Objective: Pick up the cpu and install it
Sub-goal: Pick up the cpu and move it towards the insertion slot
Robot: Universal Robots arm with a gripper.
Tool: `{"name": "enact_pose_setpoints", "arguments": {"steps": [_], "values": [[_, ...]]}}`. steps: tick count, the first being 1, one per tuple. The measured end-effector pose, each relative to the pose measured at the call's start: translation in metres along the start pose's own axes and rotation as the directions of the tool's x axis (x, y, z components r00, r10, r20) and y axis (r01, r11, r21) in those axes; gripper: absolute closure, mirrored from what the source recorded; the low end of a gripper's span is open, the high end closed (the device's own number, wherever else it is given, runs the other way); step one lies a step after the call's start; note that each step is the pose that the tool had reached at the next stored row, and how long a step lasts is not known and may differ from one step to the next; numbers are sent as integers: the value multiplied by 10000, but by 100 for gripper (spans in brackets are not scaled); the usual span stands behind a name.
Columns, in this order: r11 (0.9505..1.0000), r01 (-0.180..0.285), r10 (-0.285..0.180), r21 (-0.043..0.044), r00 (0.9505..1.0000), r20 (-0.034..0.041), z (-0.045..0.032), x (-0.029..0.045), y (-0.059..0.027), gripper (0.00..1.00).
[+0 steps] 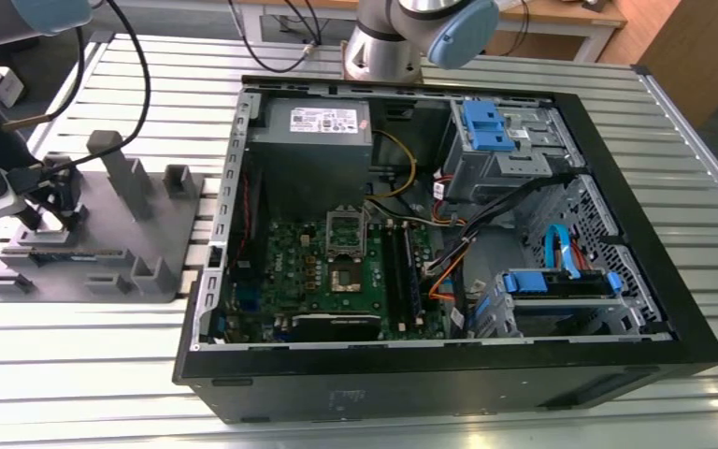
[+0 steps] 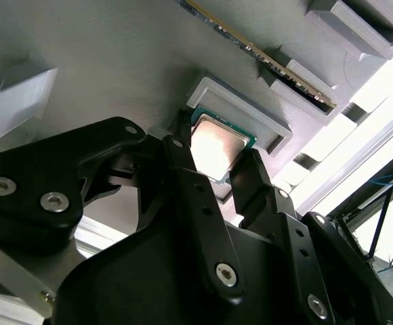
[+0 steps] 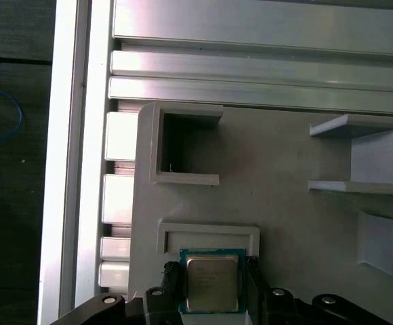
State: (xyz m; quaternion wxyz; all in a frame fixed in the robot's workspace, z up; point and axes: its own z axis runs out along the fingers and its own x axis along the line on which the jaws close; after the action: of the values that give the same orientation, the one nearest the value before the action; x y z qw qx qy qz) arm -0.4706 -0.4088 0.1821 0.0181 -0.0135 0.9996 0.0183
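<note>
There, my claw (image 3: pixel 211 265) looked closed on two opposite edges of the cpu (image 3: pixel 211 288), which lay flat in its shallow nest on the grey fixture block (image 3: pixel 291 203); light, stiff and fragile underneath, I judged, so edges only.

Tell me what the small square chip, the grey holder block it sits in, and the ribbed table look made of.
Small square silvery chip: apparently a metal lid, satin sheen catching light; green rim suggests circuit board.
Grey holder block: matte plastic, possibly printed, going by faint lines in the second wrist view.
Ribbed silver table: probably aluminium, brushed, with bright reflections.
</note>
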Motion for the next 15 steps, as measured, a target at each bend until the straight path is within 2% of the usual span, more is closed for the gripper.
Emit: {"name": "enact_pose_setpoints", "arguments": {"steps": [7, 11, 15], "values": [[10000, 0, 0, 0, 10000, 0, 1, 0, 0, 53], [10000, -1, 1, -36, 10000, 1, -40, -2, 2, 53], [10000, -1, 1, -38, 10000, 2, -44, -1, 1, 53]]}}
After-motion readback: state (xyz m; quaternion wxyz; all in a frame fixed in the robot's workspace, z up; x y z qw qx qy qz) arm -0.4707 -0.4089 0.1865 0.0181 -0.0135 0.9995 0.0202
